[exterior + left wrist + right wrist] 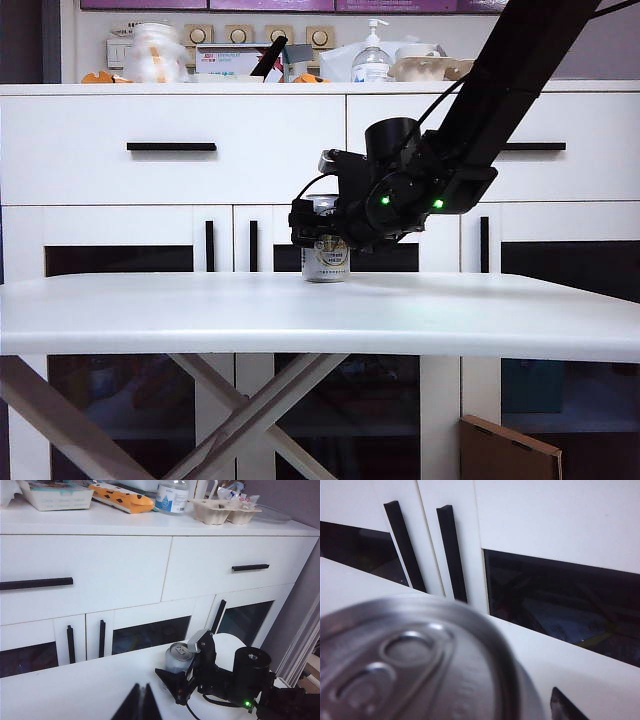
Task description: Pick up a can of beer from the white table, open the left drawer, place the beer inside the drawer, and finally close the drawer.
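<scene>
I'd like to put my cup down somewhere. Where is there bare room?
The table is bare left of the can and right of it under the arm. Around the can is crowded: the right tool hangs open over it. The cabinet top is cluttered. The left tool, shut, hovers above the table's near side.

- The white bench stands before the cabinet on crossed pale legs.
- The can of beer stands upright near its far edge.
</scene>
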You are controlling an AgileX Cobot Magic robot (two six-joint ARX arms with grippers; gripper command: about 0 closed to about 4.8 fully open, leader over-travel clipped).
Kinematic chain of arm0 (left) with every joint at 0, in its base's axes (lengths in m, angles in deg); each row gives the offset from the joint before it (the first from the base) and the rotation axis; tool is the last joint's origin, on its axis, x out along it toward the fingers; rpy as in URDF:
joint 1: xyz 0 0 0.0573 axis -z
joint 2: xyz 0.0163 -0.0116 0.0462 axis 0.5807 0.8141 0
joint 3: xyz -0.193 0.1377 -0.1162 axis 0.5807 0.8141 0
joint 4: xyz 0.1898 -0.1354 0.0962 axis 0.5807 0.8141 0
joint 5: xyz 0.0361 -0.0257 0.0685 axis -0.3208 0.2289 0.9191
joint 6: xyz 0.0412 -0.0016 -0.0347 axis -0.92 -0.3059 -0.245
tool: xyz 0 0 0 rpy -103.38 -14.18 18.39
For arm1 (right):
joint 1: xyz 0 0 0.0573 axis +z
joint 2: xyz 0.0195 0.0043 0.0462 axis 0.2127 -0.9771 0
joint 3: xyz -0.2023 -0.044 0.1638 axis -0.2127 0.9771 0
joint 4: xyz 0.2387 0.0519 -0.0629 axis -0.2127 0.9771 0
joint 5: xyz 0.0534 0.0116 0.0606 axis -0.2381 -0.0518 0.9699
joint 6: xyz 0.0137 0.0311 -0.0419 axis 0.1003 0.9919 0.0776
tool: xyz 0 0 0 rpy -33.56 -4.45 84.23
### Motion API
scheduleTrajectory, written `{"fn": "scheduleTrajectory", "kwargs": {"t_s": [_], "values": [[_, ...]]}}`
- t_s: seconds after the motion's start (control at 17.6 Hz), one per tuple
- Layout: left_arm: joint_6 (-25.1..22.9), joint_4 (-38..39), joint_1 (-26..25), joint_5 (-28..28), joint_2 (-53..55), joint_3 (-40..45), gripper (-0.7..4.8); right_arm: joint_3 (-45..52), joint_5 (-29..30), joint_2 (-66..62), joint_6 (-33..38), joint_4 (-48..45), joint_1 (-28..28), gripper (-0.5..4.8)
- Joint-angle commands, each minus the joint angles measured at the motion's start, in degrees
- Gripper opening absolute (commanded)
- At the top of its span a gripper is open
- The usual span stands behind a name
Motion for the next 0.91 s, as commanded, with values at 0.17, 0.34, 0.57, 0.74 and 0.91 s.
{"fn": "scheduleTrajectory", "kwargs": {"t_s": [0.17,0.34,0.57,0.74,0.91], "values": [[0.17,-0.55,0.00,-0.22,-0.13,-0.31,-0.06,-0.31,-1.22,0.92,0.24,-2.19,0.11,0.50],[0.20,-0.59,0.00,-0.22,-0.13,-0.31,-0.06,-0.31,-1.22,3.69,0.24,0.61,0.11,0.50],[5.25,-3.19,0.00,-0.24,0.48,-0.31,-0.06,-0.31,-1.44,14.38,0.17,16.17,0.09,0.50],[14.47,-8.35,0.00,-0.44,1.95,-0.31,-0.06,-0.28,-1.42,26.47,0.20,27.56,0.11,0.53],[21.62,-11.58,-0.02,-0.20,3.56,-0.13,-0.06,-0.28,-1.31,36.98,0.20,34.97,0.11,0.53]]}}
